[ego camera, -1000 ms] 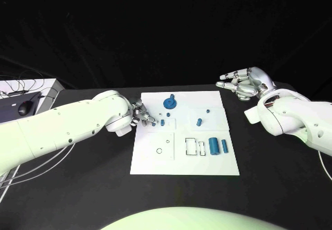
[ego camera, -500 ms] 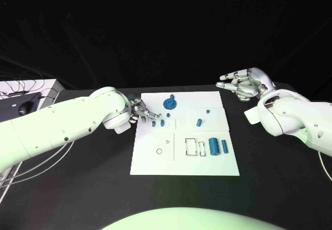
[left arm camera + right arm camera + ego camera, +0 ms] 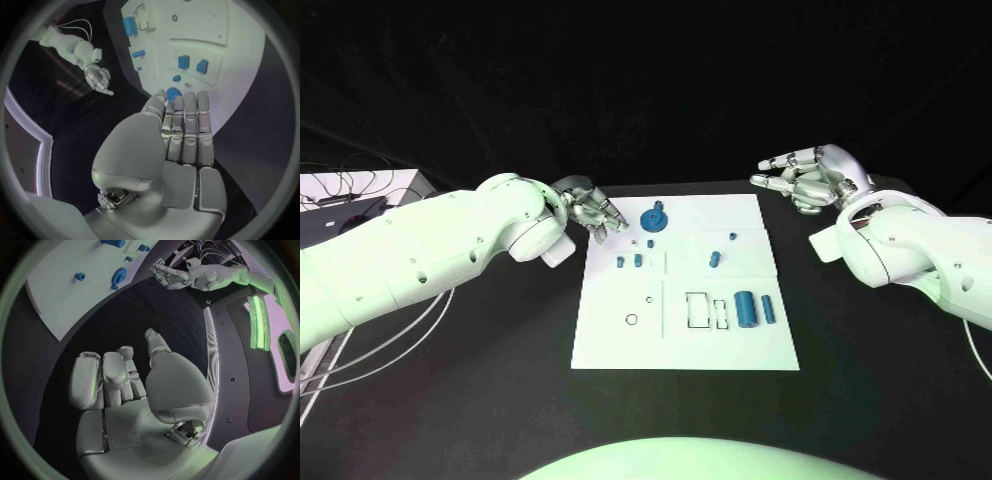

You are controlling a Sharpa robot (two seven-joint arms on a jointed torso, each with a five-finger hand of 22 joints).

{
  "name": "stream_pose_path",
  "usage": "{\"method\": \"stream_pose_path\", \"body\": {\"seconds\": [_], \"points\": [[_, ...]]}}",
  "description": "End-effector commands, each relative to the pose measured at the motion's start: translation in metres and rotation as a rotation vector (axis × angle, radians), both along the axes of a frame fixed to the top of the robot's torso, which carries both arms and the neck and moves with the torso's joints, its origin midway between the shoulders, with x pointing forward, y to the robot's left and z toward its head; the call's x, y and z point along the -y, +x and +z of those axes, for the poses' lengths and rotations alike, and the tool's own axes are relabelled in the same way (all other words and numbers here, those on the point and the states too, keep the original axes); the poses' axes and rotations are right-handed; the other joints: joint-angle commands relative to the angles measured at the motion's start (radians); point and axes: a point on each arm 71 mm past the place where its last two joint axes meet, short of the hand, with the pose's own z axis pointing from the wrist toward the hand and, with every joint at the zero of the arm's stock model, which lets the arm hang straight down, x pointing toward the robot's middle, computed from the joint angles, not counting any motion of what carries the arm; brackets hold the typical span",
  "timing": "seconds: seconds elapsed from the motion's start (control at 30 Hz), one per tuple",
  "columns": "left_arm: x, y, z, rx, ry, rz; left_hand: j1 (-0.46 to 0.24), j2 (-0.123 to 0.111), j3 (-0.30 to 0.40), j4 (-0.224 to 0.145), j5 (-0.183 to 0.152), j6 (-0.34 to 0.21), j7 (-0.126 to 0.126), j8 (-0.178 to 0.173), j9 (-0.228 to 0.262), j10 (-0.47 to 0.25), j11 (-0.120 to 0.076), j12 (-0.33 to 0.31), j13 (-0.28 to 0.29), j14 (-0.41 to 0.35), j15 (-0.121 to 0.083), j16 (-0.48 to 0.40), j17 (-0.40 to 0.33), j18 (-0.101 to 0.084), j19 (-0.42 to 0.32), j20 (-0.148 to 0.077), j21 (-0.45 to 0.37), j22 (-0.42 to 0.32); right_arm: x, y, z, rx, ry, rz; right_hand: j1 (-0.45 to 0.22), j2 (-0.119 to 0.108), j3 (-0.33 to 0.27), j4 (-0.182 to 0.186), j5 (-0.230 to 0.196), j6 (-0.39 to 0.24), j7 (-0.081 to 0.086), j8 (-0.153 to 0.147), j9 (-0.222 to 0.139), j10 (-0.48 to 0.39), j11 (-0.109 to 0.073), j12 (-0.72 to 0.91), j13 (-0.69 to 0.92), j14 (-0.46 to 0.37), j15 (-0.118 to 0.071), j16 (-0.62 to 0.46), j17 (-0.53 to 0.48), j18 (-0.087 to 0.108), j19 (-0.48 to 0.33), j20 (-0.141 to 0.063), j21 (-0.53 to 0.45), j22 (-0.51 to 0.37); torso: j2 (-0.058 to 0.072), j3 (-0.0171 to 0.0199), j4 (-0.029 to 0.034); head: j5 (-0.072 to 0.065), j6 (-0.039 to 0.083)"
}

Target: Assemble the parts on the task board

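Note:
The white task board (image 3: 682, 335) lies mid-table. On it are a blue disc-shaped part (image 3: 655, 216) near the far edge, two small blue pieces (image 3: 629, 261) side by side at the left, a blue peg (image 3: 714, 257) in the middle, and two blue cylinders (image 3: 756, 305) at the right beside outlined slots (image 3: 705, 307). My left hand (image 3: 593, 212) hovers over the board's far left corner, close to the disc, fingers straight and holding nothing; the left wrist view shows the hand (image 3: 184, 135) and the disc (image 3: 173, 92) just past its fingertips. My right hand (image 3: 805, 178) is off the board's far right corner, fingers loosely curved, empty.
A pale box with cables (image 3: 343, 205) sits at the table's far left. Two small round holes (image 3: 642, 308) mark the board's left half. Black tabletop (image 3: 473, 400) surrounds the board on all sides.
My left hand has lifted away from the two small pieces at the board's left and moved back toward the far left corner. The right hand has stayed put.

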Motion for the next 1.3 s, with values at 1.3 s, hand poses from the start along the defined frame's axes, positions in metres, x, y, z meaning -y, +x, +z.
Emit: {"method": "stream_pose_path", "body": {"seconds": [1.3], "points": [[0.065,0.013,-0.022,0.542,0.388,-0.478,-0.005,-0.102,0.056,0.002,-0.003,0.023,-0.037,-0.010,-0.179,-0.058,0.044,-0.112,-0.040,-0.091,0.028,0.229,-0.114,0.041,-0.010,0.040,0.061,0.169,0.000,0.004,0.008,0.097,0.189,-0.035,0.063,0.049,0.037,-0.096,0.061,0.007,0.037,-0.004,-0.001,0.084,0.069,-0.804,-0.975,-0.389,0.095,-0.490,-0.715,0.053,-0.253,0.095,-1.140,-0.639,0.002,-0.0008,-0.0011,-0.005,0.040]]}}
